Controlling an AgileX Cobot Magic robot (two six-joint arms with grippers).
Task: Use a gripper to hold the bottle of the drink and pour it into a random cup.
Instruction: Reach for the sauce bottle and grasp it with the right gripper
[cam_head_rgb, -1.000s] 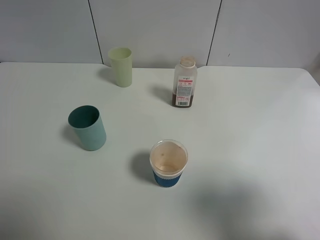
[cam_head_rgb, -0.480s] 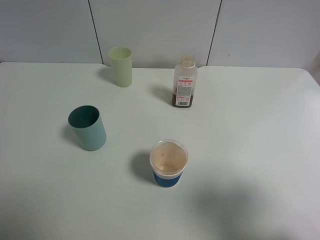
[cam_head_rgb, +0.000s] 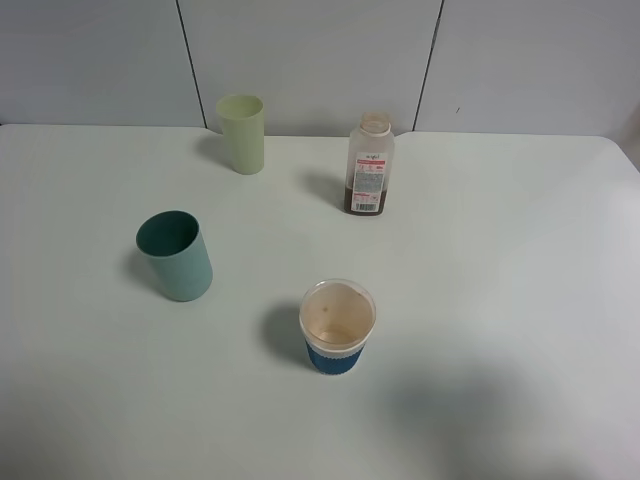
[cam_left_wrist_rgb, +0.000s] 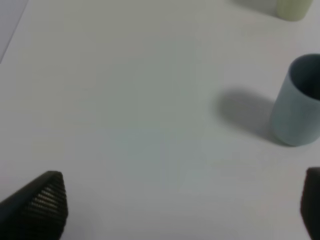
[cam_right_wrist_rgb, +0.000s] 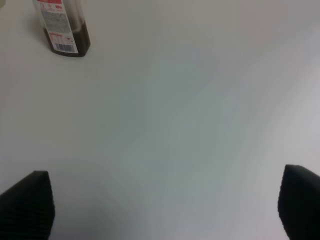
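Observation:
The bottle of the drink (cam_head_rgb: 369, 164) stands upright at the back middle of the white table, capless, with a white and red label and brown liquid at the bottom. Its lower part also shows in the right wrist view (cam_right_wrist_rgb: 63, 27). Three cups stand on the table: a pale green one (cam_head_rgb: 242, 133), a teal one (cam_head_rgb: 176, 255) and a blue-banded translucent one (cam_head_rgb: 337, 326). The teal cup (cam_left_wrist_rgb: 299, 102) also shows in the left wrist view. Neither arm shows in the exterior high view. My left gripper (cam_left_wrist_rgb: 182, 205) and right gripper (cam_right_wrist_rgb: 165, 205) are open and empty, far from the bottle.
The white table (cam_head_rgb: 500, 250) ends at a grey panelled wall (cam_head_rgb: 320, 60) behind the bottle and the pale green cup. The pale green cup's base (cam_left_wrist_rgb: 294, 7) shows in the left wrist view.

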